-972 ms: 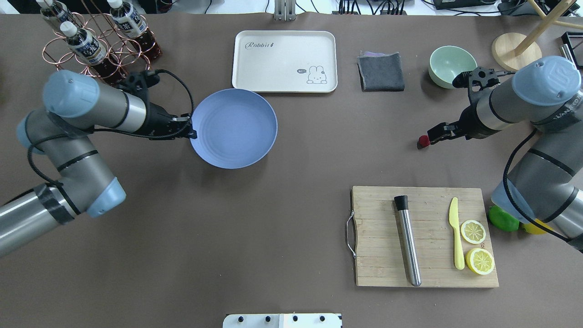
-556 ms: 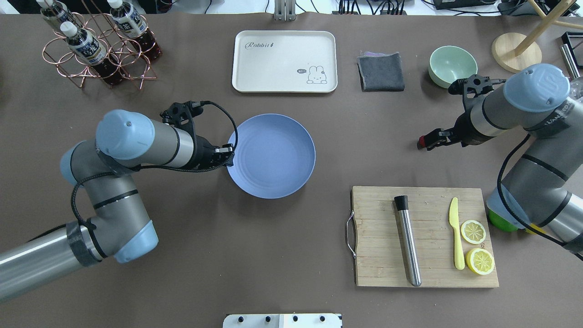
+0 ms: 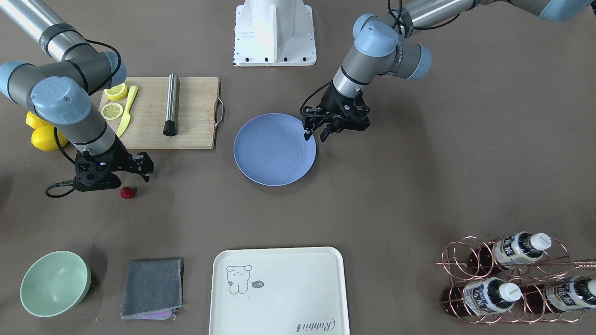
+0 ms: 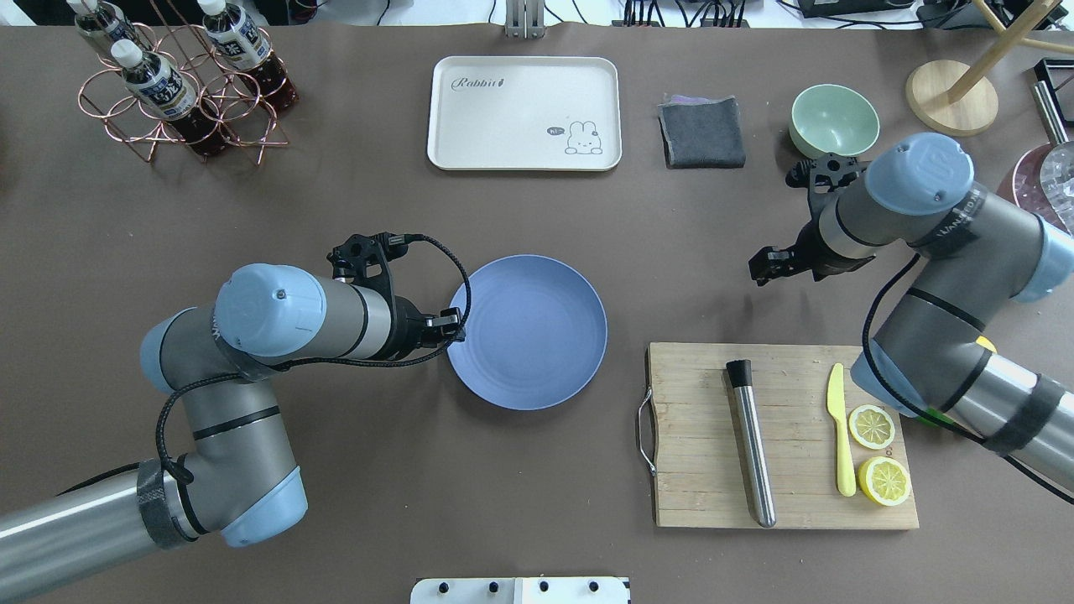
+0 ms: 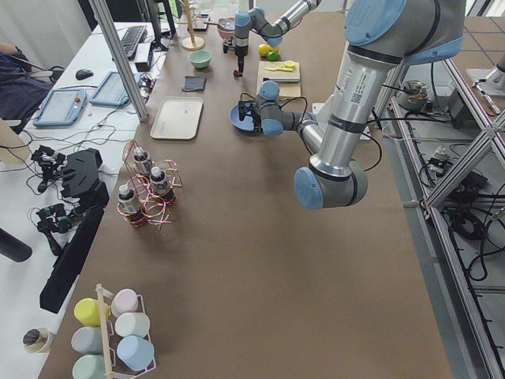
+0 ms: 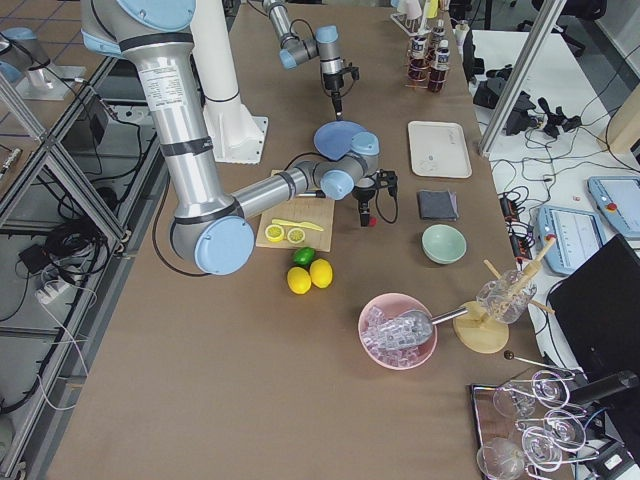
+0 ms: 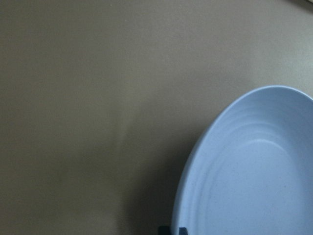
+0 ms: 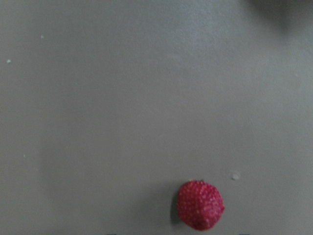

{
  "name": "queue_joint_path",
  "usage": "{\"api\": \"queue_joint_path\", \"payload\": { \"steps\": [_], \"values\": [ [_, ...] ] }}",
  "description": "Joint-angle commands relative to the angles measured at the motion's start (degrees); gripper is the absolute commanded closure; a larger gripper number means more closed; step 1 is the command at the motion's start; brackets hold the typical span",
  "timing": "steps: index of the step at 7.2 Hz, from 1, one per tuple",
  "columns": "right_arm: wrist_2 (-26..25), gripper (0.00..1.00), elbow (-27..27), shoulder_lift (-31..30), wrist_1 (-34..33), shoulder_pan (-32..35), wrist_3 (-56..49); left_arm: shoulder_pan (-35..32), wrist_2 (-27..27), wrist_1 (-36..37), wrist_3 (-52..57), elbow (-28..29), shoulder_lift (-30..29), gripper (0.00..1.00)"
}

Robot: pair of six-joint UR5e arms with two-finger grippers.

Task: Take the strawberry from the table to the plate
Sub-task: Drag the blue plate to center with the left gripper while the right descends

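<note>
The small dark-red strawberry lies on the grey-brown table, right of the middle. My right gripper hovers open just over it and hides it in the overhead view. No fingers show beside the berry in the right wrist view. The blue plate sits near the table's middle with nothing in it. My left gripper is opening at the plate's left rim.
A wooden cutting board with a steel rod, a yellow knife and two lemon halves lies right of the plate. At the far edge are a cream tray, a grey cloth, a green bowl and a bottle rack.
My left arm has brought the plate rightward and nearer, from the left side to the table's middle. My right gripper shifted a little left over the strawberry, which stayed where it was.
</note>
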Motion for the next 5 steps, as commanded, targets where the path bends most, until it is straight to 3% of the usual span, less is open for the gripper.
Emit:
{"api": "queue_joint_path", "payload": {
  "steps": [1, 4, 5],
  "values": [
    [0.2, 0.15, -3.0, 2.6, -0.1, 1.5, -1.9, -0.1, 0.0, 0.0, 0.0, -0.2, 0.1, 0.02],
    [0.3, 0.19, -3.4, 1.3, 0.1, 1.8, -2.7, -0.4, 0.0, 0.0, 0.1, -0.3, 0.1, 0.02],
    [0.2, 0.41, -2.6, 0.7, 0.1, 1.8, -1.8, -0.5, 0.0, 0.0, 0.2, -0.4, 0.1, 0.02]
  ]
}}
